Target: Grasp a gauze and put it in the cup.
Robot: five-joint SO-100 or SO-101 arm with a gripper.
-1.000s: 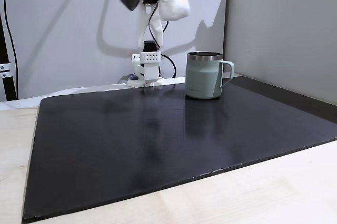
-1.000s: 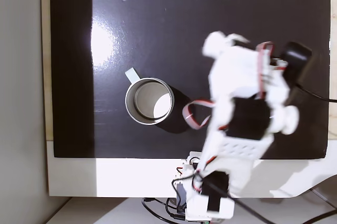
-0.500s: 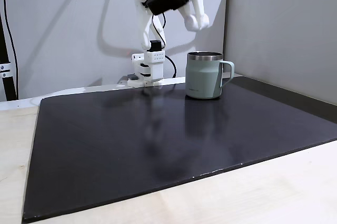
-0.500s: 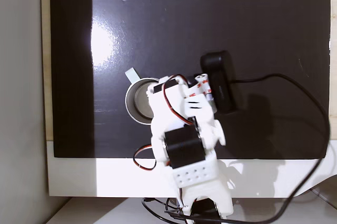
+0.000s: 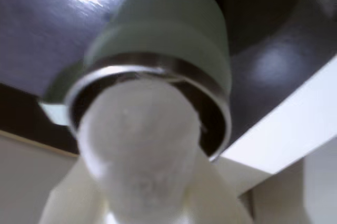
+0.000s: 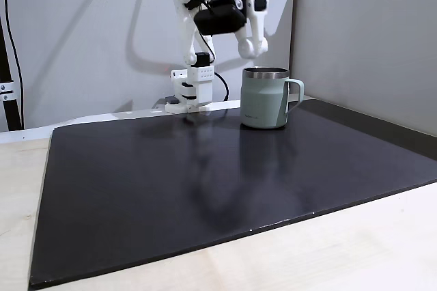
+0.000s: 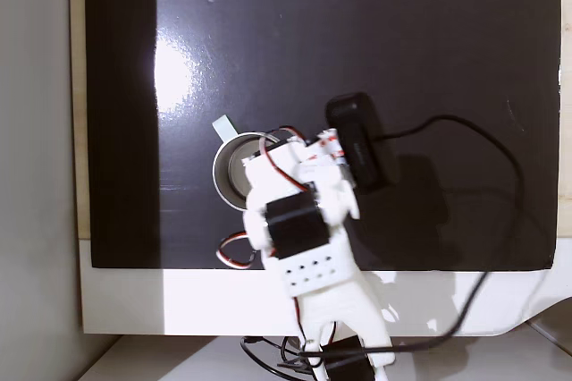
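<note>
Close up in the wrist view, the gauze (image 5: 141, 145) is a fuzzy white roll that my gripper (image 5: 139, 195) is shut on, with a white finger on either side of it. It hangs just above the open mouth of the sage-green cup (image 5: 176, 34), covering much of the steel rim. In a fixed view from the front, the gripper (image 6: 249, 39) hovers above and slightly left of the cup (image 6: 265, 100). In a fixed view from above, the arm covers the right part of the cup (image 7: 231, 171), and the gripper (image 7: 268, 160) is over its opening.
The cup stands near the back edge of a black mat (image 6: 205, 188) on a pale wooden table (image 6: 355, 250). The arm's white base (image 6: 190, 93) sits at the mat's back edge, to the left of the cup. A grey panel (image 6: 369, 38) rises to the right. A black cable (image 7: 483, 144) loops over the mat.
The arm swung across from the other side of its base toward the cup, carrying the gauze. The gripper then dropped lower and now sits over the cup's mouth.
</note>
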